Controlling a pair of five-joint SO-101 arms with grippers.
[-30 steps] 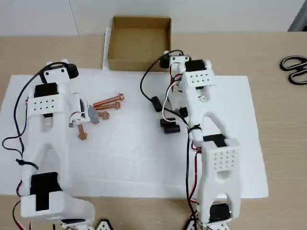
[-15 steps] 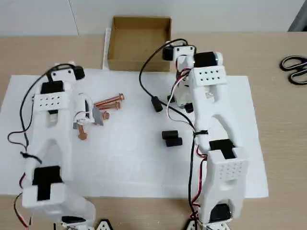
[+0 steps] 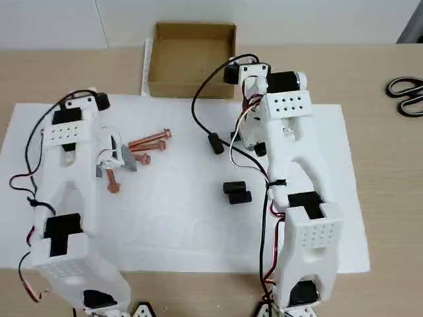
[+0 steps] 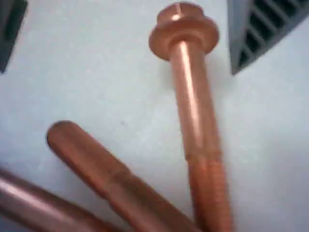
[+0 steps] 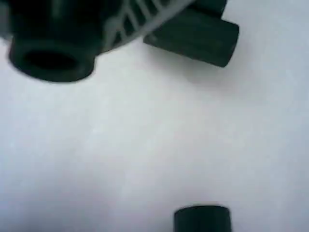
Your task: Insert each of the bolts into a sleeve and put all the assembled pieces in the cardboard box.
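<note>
Four copper bolts (image 3: 149,140) lie on the white sheet beside my left gripper (image 3: 116,158). In the left wrist view that gripper (image 4: 123,53) is open, its grey fingers (image 4: 260,29) on either side of one bolt's flanged head (image 4: 183,34). Two more bolts (image 4: 111,179) cross below it. My right gripper (image 3: 248,140) hangs near the box, shut on a black sleeve (image 5: 48,55) that stands against its ribbed finger (image 5: 137,19). Another sleeve (image 5: 198,36) lies just beyond. Two sleeves (image 3: 236,191) lie together mid-sheet and one sleeve (image 3: 215,142) lies apart. The cardboard box (image 3: 192,33) stands open at the back.
The white sheet (image 3: 178,224) covers most of the table, with free room on its near half. Scissors (image 3: 404,96) lie at the far right edge. Black cables loop from the right arm over the sheet near the box.
My right arm has swung away from the pair of sleeves toward the box, uncovering them. My left arm has shifted slightly over the bolts.
</note>
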